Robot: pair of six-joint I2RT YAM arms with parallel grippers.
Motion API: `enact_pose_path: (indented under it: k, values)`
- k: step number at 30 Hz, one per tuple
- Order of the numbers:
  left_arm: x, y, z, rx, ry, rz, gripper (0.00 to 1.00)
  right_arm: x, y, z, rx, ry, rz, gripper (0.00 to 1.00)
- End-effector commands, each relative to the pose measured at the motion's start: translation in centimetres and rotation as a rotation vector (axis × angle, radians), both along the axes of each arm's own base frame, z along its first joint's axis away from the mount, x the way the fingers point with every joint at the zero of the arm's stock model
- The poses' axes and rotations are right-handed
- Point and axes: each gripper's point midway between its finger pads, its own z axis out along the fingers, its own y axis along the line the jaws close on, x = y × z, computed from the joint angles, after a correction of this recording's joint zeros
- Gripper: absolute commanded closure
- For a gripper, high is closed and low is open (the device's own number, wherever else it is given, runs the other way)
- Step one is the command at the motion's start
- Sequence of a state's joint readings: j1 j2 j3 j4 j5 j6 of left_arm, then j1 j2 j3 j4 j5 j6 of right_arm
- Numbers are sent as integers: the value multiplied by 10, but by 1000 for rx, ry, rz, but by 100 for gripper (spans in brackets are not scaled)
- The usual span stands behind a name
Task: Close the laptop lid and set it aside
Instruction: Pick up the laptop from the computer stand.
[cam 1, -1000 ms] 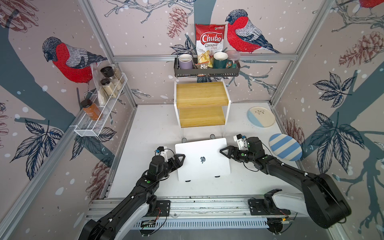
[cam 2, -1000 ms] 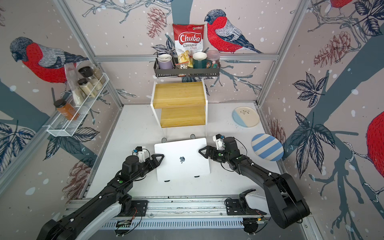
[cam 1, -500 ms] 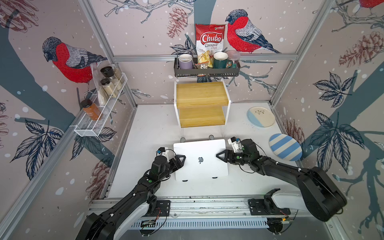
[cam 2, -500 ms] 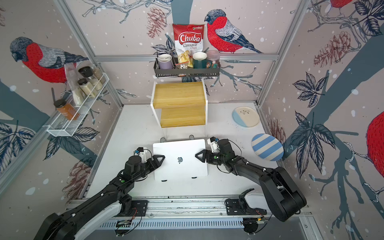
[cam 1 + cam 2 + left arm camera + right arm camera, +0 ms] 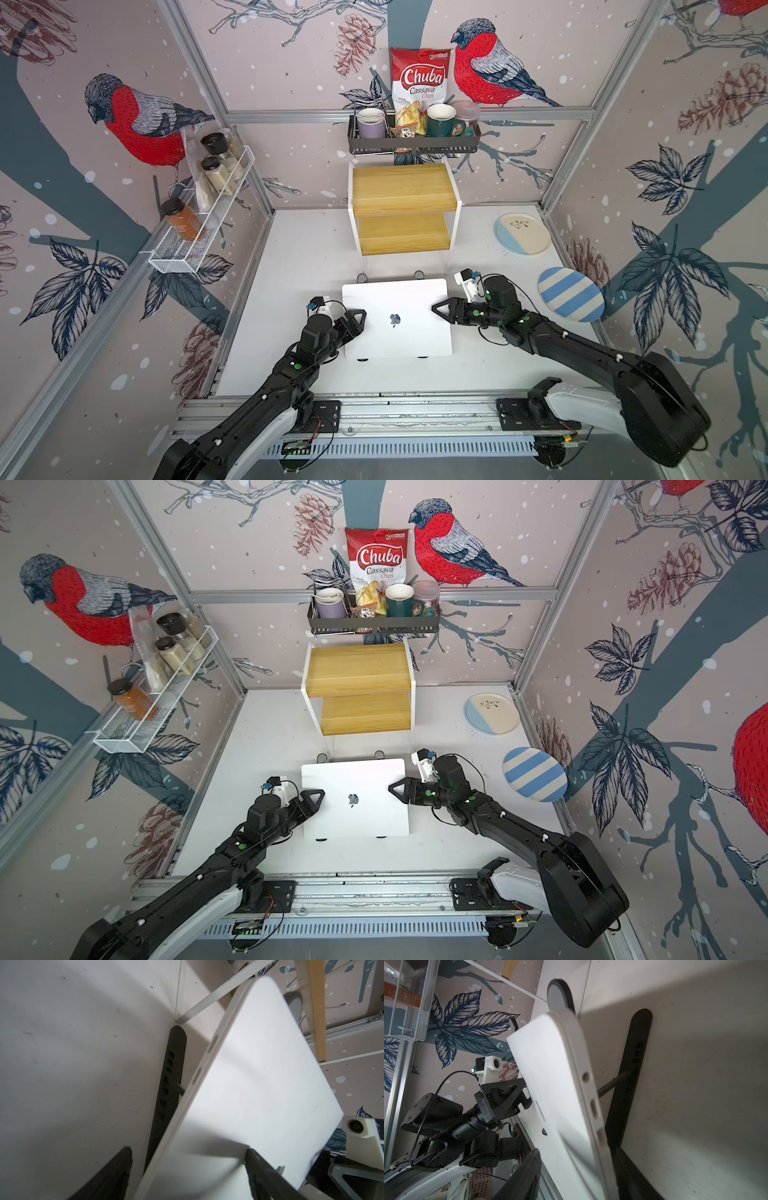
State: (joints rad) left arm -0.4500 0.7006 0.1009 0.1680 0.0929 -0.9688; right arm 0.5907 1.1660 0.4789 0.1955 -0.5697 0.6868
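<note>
Top views: closed laptop [image 5: 397, 320] on black stand [image 5: 419, 274]; left gripper [image 5: 358, 318], right gripper [image 5: 438, 309] straddle its sides, grip cannot tell. Behind it wooden shelf [image 5: 401, 191], basket [image 5: 413, 143] holding mugs [image 5: 440, 120], chips [image 5: 419, 79].

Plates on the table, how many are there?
2. A cream-and-blue plate sits near the back right corner; a blue-striped plate lies in front of it. None seem hidden.

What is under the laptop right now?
A black folding stand lies under the laptop; its rounded arm tips poke out at the far edge. Its middle is hidden by the laptop.
</note>
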Motion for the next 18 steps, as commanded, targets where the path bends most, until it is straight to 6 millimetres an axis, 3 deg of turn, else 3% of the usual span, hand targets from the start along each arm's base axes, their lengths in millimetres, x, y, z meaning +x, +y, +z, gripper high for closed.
enact_pose_path:
  k: [1,7,18]
  values:
    - [-5,9,-15,33,51,34,16,-2,9,20,47,-23,26,45]
    - [-7,12,-18,39,59,50,16,-6,18,36,84,-31,41,54]
    - [-6,16,-20,40,63,74,16,-21,41,57,102,-62,116,59]
